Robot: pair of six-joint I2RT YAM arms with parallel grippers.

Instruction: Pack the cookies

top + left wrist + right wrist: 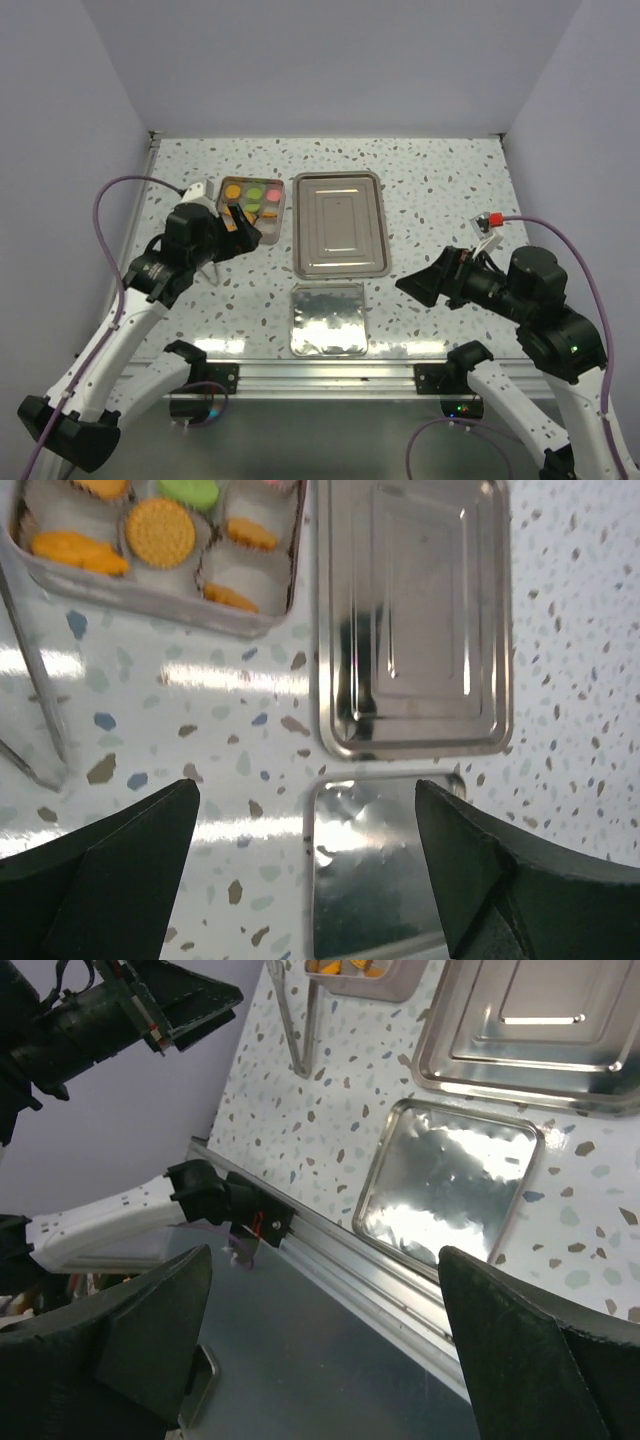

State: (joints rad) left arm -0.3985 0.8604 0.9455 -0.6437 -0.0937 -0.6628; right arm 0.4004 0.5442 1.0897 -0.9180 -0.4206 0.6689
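Left pincer (308, 796) stands wide open with nothing between its jaws, hovering over the counter (440, 200) just in front of the cookie tin (130, 590). Our right pincer (325, 1258) is spread just as wide and also holds nothing; it hangs over the near right part of the counter, beside the small mirror-bright tray (328, 318).

The cookies (160, 532) lie in paper cups inside the tin at the far left. We cannot count them. From above, the left pincer covers the tin's near left corner. The left wrist view cuts the tin off at the top, so the green cookie is half shown and a pink one is only a sliver. Several orange ones lie tilted in their cups. From the right wrist we see only a few orange scraps at the frame's top edge.

Metal tongs (36, 680) lie left of the tin, running out of the frame on the left.

A stepped steel tray (340, 225) sits just right of the tin with a narrow gap between them. The small tray lies just in front of it, close but apart, its near side by the aluminium rail (330, 375) at the counter's edge. Right of both trays the speckled surface runs bare to the wall; left of the tin only a thin strip remains.
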